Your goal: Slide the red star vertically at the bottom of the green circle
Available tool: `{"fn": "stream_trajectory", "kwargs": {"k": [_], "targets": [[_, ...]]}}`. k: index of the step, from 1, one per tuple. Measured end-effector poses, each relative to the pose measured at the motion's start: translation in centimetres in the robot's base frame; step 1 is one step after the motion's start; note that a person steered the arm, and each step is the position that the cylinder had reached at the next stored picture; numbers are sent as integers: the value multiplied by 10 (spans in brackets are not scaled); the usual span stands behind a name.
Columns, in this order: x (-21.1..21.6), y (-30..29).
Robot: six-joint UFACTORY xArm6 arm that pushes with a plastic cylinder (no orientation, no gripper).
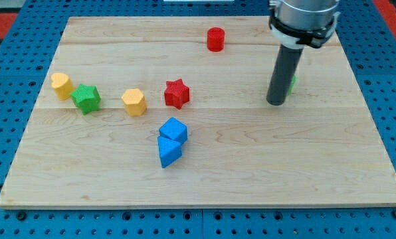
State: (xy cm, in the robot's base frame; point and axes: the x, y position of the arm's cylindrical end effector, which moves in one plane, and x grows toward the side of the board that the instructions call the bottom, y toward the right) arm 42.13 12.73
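The red star (176, 93) lies near the board's middle, a little left of centre. The green circle (292, 83) is mostly hidden behind my rod at the view's right; only a green sliver shows at the rod's right edge. My tip (275, 103) rests on the board just in front of and left of that green sliver, far to the right of the red star.
A red cylinder (215, 39) stands near the top centre. A yellow block (134, 101) sits left of the red star. A green star (86, 98) and a yellow block (61, 85) lie at the left. Two blue blocks (171, 142) sit below the red star. The wooden board (204, 179) lies on a blue pegboard.
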Motion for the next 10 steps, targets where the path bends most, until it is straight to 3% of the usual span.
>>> {"fn": "stream_trajectory", "kwargs": {"k": [1,2,3,4,6,9,10], "targets": [[-13,11],[-13,67],[29,28],[43,-54],[39,-211],[-15,-213],[-16,-145]]}}
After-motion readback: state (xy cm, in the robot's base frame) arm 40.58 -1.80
